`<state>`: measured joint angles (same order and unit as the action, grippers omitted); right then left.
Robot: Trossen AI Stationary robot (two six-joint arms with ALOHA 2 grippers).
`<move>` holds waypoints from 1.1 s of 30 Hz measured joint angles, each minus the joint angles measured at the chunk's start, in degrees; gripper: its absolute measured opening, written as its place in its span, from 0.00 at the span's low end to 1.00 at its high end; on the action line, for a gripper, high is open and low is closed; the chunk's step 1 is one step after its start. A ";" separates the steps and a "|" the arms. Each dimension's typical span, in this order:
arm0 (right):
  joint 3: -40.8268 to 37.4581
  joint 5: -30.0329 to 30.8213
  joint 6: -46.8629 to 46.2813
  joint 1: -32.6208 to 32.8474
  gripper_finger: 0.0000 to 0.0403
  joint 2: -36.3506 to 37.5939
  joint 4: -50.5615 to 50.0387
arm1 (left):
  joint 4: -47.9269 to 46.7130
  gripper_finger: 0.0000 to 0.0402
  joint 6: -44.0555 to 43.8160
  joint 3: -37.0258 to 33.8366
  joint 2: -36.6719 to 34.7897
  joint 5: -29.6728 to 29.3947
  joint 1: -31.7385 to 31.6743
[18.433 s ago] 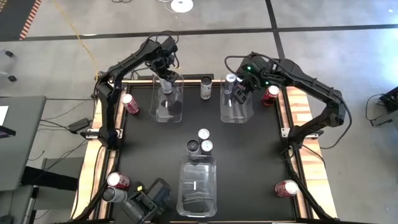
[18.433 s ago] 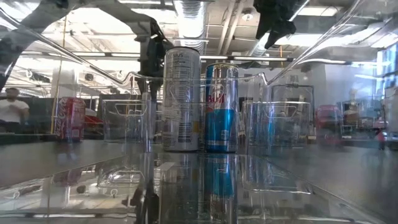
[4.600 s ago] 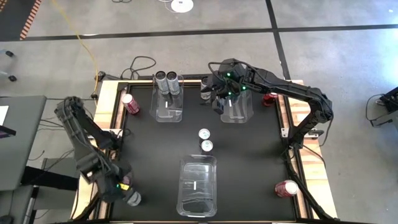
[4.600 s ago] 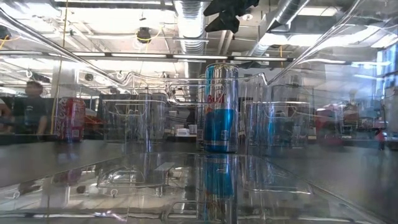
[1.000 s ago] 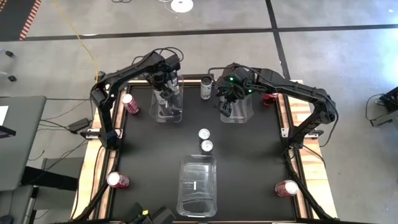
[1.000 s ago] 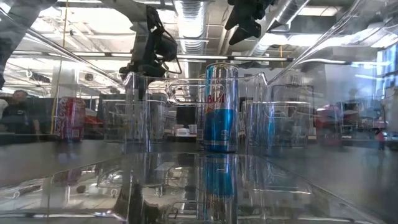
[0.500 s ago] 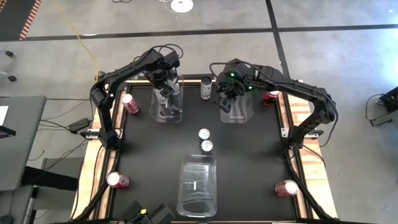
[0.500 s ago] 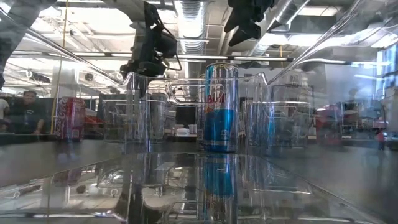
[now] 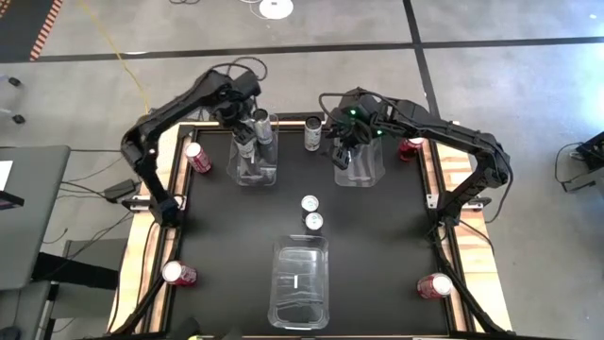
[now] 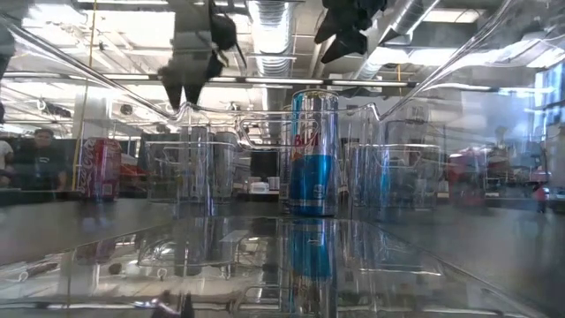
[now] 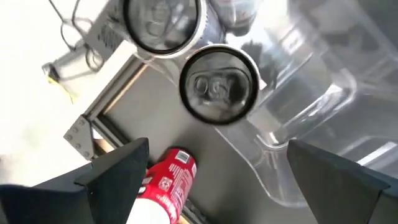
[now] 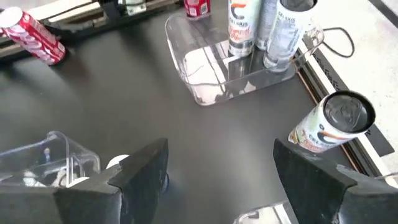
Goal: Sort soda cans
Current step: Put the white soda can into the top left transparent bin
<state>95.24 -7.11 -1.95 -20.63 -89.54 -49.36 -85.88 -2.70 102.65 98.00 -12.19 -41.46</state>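
My left gripper (image 9: 245,139) hangs open above the far-left clear bin (image 9: 253,168). In the left wrist view its fingers are lower in the picture than the silver tops of the dark cans (image 11: 219,84) that stand upright in the bin's far end, touching none. My right gripper (image 9: 343,155) is open over the far-right bin (image 9: 363,170) with nothing between its fingers (image 12: 140,174). One can (image 9: 312,132) stands between the two far bins. Two cans (image 9: 310,212) stand at the table's middle, the blue-and-silver one (image 10: 313,155) showing in the low view.
Red cans lie near the table's edges: far left (image 9: 197,158), far right (image 9: 410,145), near left (image 9: 176,274) and near right (image 9: 435,285). A third clear bin (image 9: 300,283) sits at the near middle. A person (image 10: 35,163) stands beyond the table.
My left gripper has gone up from between the far-left bin's walls and a little toward the table's far left corner, still open. The cans in that bin stay upright. My right gripper has kept its place.
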 joint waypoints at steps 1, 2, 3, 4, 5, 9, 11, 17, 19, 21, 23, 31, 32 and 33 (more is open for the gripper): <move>0.00 -0.02 -0.07 -0.26 0.77 0.01 0.59 | 0.31 0.94 0.00 0.00 -1.59 0.21 0.16; 0.00 0.15 -0.14 -0.63 0.77 -0.01 1.31 | 0.95 0.94 -0.03 0.00 -3.18 0.57 0.48; 0.00 0.91 -0.11 -1.10 0.77 -0.18 2.12 | 1.78 0.94 -0.11 0.00 -4.87 1.19 0.92; 0.02 2.00 0.19 -1.65 0.77 -0.55 3.22 | 2.96 0.94 -0.15 0.00 -6.59 1.62 1.37; 0.02 2.57 0.81 -2.57 0.77 -0.84 4.18 | 4.29 0.94 -0.21 0.00 -8.34 1.64 2.04; 0.01 2.70 2.77 -6.19 0.77 -3.16 4.91 | 10.12 0.94 -2.36 0.04 -14.68 2.59 5.05; 0.00 2.60 3.68 -7.78 0.77 -4.41 4.81 | 12.36 0.94 -2.55 0.04 -17.07 3.92 6.78; 0.00 -2.13 3.80 -11.45 0.77 -10.62 5.49 | 17.20 0.94 -3.46 0.05 -22.07 4.40 12.12; 0.00 -3.40 3.64 -12.28 0.77 -13.08 6.61 | 17.68 0.94 -4.50 0.04 -23.04 4.36 13.69; 0.00 -3.25 4.53 -12.80 0.77 -15.30 7.56 | 17.67 0.94 -5.82 0.04 -23.58 3.93 14.81; 0.00 -1.34 5.25 -13.14 0.77 -17.26 9.80 | 17.63 0.94 -6.62 0.04 -23.62 3.59 15.65; 0.07 7.64 5.95 -13.21 0.77 -19.53 12.73 | 14.44 0.94 -7.48 0.04 -23.20 2.73 18.03; 0.07 7.43 6.30 -13.21 0.77 -19.53 12.81 | 14.34 0.94 -7.43 0.04 -23.14 2.09 18.18; 0.04 7.49 6.33 -13.21 0.77 -19.53 13.01 | 14.44 0.94 -7.31 0.04 -23.13 1.69 18.28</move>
<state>95.29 0.38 4.38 -33.85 -109.08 -36.35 -71.44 -10.01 102.69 74.87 -10.50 -23.18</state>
